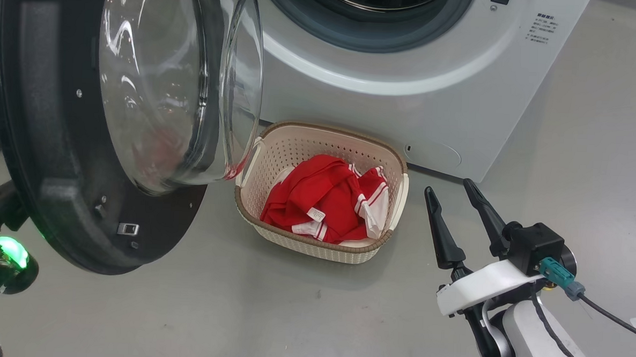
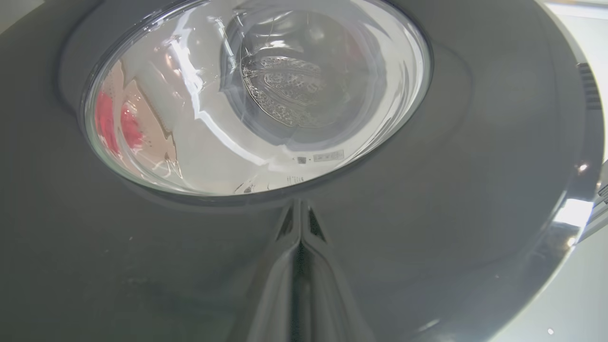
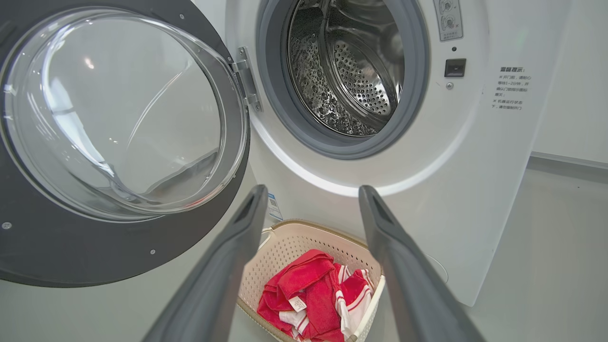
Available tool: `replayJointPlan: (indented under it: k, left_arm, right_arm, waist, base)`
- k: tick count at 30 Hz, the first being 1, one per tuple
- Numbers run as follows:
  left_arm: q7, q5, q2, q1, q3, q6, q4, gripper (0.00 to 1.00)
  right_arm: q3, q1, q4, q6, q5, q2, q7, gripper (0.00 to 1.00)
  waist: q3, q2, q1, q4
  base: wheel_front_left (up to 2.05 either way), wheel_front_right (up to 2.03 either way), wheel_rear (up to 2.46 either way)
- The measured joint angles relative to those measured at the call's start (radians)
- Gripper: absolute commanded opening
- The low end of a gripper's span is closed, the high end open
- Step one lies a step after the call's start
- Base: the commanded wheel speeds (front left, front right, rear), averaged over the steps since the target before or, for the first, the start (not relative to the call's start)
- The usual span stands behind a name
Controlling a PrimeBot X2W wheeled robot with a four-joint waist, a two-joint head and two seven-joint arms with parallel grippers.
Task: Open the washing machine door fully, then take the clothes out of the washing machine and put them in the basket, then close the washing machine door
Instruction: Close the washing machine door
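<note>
To the left the washing machine door (image 1: 35, 134) hangs wide open, with the left gripper (image 2: 300, 209) at its glossy black rim, jaws pressed together. The red clothes (image 1: 322, 197) lie in the basket (image 1: 298, 140) before the washing machine (image 1: 407, 102). The right gripper (image 1: 448, 185) hovers nearby, jaws spread, empty.

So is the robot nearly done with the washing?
Nearly. The washing machine door is open, the clothes lie in the basket, and the drum looks empty. The left gripper, shut, is up against the door's outside. Only closing the door is left.
</note>
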Motion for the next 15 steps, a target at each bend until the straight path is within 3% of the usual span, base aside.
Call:
replayJointPlan:
  k: [15]
  left_arm:
    - [0.049,-0.018,-0.080,0.058,-0.030,0.000,-0.111,0.00]
  right_arm:
    - [-0.012,0.000,-0.005,0.000,0.000,0.007,0.000,1.00]
  waist:
    - [0.009,0.0000,0.0000,-0.023]
  base:
    - [0.00,0.00,0.00]
